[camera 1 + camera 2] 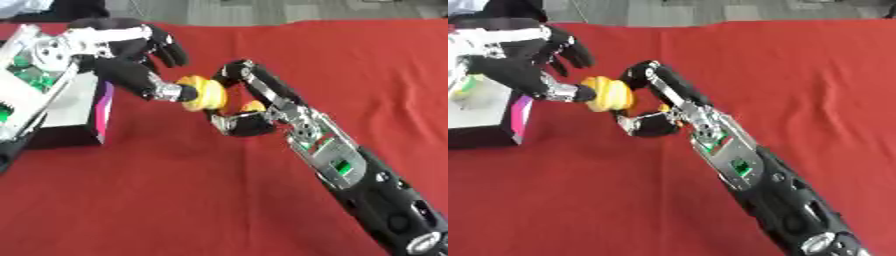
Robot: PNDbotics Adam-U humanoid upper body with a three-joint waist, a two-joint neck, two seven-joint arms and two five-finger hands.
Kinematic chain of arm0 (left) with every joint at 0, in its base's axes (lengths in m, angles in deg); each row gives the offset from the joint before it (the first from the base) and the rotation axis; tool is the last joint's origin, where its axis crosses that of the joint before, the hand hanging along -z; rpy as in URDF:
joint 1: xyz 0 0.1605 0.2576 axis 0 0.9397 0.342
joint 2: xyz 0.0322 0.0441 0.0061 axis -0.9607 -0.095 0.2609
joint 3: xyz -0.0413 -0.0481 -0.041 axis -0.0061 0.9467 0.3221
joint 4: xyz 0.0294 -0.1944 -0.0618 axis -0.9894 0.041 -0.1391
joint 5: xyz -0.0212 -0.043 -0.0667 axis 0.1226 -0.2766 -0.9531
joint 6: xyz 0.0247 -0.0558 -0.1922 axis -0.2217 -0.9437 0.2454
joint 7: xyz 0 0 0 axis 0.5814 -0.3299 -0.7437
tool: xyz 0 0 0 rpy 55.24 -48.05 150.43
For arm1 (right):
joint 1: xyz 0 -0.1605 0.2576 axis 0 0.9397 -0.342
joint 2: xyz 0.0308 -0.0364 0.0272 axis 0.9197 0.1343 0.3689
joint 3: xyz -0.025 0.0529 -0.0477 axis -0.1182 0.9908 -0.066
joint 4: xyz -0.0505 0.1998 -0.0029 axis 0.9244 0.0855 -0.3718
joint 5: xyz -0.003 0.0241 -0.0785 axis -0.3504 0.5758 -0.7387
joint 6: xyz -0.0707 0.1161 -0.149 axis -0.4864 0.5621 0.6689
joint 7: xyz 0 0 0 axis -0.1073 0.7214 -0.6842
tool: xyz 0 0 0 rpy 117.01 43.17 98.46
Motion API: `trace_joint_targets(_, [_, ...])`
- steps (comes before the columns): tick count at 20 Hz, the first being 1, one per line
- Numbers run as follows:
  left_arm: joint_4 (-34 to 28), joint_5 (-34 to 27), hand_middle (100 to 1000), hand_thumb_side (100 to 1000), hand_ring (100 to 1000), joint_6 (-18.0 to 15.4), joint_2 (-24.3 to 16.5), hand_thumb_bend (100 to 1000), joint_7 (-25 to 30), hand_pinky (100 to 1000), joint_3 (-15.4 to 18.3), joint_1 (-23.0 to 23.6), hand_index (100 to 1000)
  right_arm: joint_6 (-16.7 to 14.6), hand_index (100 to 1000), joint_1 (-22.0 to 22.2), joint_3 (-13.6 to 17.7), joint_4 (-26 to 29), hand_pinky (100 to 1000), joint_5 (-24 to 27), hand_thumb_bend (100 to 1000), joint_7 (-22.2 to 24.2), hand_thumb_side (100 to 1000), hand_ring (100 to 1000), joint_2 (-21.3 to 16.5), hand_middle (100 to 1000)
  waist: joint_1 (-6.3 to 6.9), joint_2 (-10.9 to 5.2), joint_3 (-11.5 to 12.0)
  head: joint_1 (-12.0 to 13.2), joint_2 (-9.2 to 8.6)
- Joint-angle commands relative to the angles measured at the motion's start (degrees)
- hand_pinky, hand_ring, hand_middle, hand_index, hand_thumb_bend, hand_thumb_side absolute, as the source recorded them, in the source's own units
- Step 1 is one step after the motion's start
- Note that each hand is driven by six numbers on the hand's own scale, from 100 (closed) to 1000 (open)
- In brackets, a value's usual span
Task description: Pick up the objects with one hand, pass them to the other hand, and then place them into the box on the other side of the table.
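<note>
A small yellow lumpy toy [206,94] was up in the air above the red cloth-covered table [175,190], held between the two hands. The black and silver right hand [248,102] had its fingers and thumb bent around the toy from the right side. The black left hand [133,60] touched the toy's left side with its thumb [166,91], and its other fingers [173,50] were spread out above. The white box with a pink side [74,112] sat on the table's left edge, right under the left arm. The table was bare red cloth in front and to the right, with lots of room to move. The left eye view showed the left arm's silver parts over the box. The right eye view showed more of the box's white top [479,107].
</note>
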Motion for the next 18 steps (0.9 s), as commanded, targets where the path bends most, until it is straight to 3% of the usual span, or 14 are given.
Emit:
trace_joint_targets(1, [-0.6, 1.4, 763, 396, 846, 2.0, -1.4, 516, 2.3, 783, 0.5, -0.8, 795, 0.0, 584, -1.3, 0.1, 1.1, 741, 0.0, 158, -0.2, 100, 648, 0.4, 500, 0.65, -1.42, 0.0, 0.0, 0.33])
trace_joint_targets(10, [1.5, 10.0, 781, 389, 862, 0.6, -0.3, 586, 3.8, 807, -1.5, -1.5, 828, -0.4, 582, -1.2, -0.1, 3.7, 740, 0.5, 160, 0.0, 100, 645, -0.5, 504, 0.60, -1.44, -0.2, 0.2, 0.33])
trace_joint_targets(17, [2.9, 11.6, 781, 398, 864, 0.2, 0.7, 594, 4.5, 810, -1.9, -1.8, 828, 0.0, 581, -1.1, -0.2, 4.9, 739, 0.8, 160, 0.2, 100, 644, -0.7, 504, 0.62, -1.40, -0.2, 0.2, 0.33])
trace_joint_targets(18, [3.0, 11.7, 781, 398, 864, 0.2, 0.9, 592, 4.4, 810, -1.9, -1.8, 828, 0.0, 581, -1.1, -0.2, 5.0, 738, 0.9, 100, 0.2, 100, 644, -0.7, 504, 0.62, -1.39, -0.2, 0.2, 0.33])
